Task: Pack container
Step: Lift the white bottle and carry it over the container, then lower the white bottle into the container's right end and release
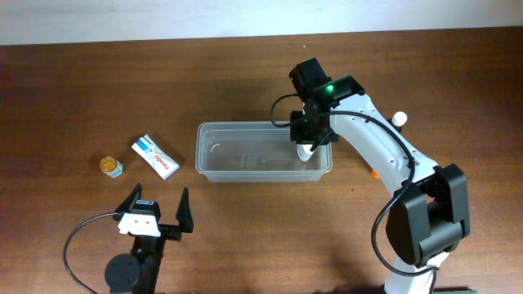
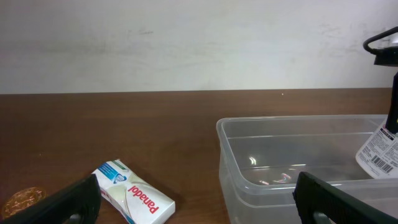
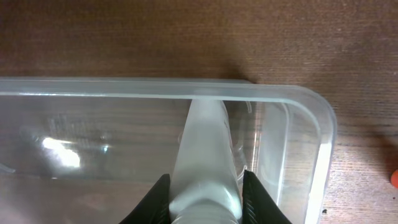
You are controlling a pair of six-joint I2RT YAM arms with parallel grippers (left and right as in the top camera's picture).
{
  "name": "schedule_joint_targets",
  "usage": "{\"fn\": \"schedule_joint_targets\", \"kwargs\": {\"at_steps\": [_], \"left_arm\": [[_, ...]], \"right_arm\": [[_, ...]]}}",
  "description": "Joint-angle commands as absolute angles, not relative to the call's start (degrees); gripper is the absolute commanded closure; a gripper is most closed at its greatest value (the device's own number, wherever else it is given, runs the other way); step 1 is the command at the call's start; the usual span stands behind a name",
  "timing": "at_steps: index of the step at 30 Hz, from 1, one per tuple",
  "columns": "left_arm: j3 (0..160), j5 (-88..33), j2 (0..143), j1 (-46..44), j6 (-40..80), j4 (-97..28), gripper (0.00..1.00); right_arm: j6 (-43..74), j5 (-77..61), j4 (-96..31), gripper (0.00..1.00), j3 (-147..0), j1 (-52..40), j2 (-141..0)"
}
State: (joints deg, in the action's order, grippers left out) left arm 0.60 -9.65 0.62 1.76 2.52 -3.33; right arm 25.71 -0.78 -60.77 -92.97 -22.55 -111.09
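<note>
when viewed from overhead, shows the container [image 1: 237,155] sitting flat on the table [image 1: 82,90], open top up, long axis running side to side across the view, short ends toward the left and right edges. counts: one container, one white bottle [image 3: 202,149], one panadol box [image 1: 155,157], one small gold-topped jar [image 1: 111,167], two grippers. also one small white-capped thing [image 1: 399,119] and one orange bit [image 1: 373,172] past the container's right end, too small to tell more. finds the right gripper [image 1: 307,145] down over the container's right end, fingers pinching the white bottle, bottle's lower end within the walls near the right short side. cannot tell whether the bottle touches the container's floor. places the left gripper [image 1: 157,206] well apart from the container, nearer the front of the table, below the box and jar in the overhead view, jaws spread wide with nothing between them. puts box and jar left of the container, outside it.
</note>
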Motion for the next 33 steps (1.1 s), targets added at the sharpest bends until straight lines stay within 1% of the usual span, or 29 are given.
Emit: {"fn": "schedule_joint_targets", "kwargs": {"at_steps": [1,10,24,33], "left_arm": [[0.5,-9.6,0.3,2.1,1.5,-3.7,0.01],[0.5,-9.6,0.3,2.1,1.5,-3.7,0.01],[0.5,-9.6,0.3,2.1,1.5,-3.7,0.01],[0.5,-9.6,0.3,2.1,1.5,-3.7,0.01]], "right_arm": [[26.5,0.7,-60.5,0.94,-92.8,-22.7,-110.1],[26.7,0.8,-60.6,0.94,-92.8,-20.9,-110.1],[29.5,3.5,-59.9,0.94,-92.8,-20.9,-110.1],[30.5,2.6,-59.7,0.94,-92.8,-21.0,-113.6]]}}
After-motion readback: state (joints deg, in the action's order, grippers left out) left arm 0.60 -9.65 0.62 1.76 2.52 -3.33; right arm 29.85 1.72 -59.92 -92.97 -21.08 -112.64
